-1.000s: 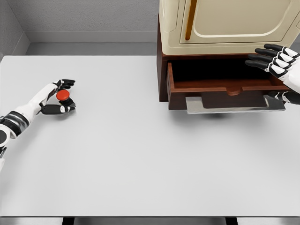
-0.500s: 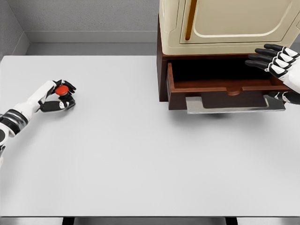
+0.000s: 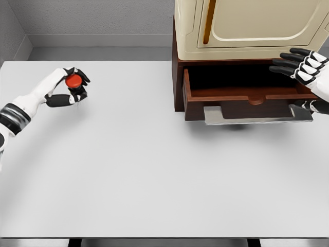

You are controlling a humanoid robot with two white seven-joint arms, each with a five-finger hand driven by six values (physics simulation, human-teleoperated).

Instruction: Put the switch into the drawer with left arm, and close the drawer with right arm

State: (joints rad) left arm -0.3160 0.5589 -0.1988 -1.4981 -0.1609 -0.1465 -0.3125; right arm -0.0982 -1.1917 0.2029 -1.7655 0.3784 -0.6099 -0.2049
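Note:
The switch (image 3: 73,81), a small dark body with a round red button, is held in my left hand (image 3: 70,88) above the white table at the far left. The fingers curl around it. The brown wooden drawer (image 3: 247,100) stands pulled out at the right, under a cream cabinet; its inside is dark and looks empty, and a grey metal handle (image 3: 257,115) hangs at its front. My right hand (image 3: 303,67) hovers at the drawer's right end with its fingers spread, holding nothing.
The cream cabinet (image 3: 252,23) with an orange strip sits on the dark brown drawer frame at the back right. A grey wall runs behind the table (image 3: 154,170). The table's front edge lies near the bottom of the view.
My left hand has closed on the switch and lifted it off the table, moving it up and slightly right. The right hand and drawer have not moved.

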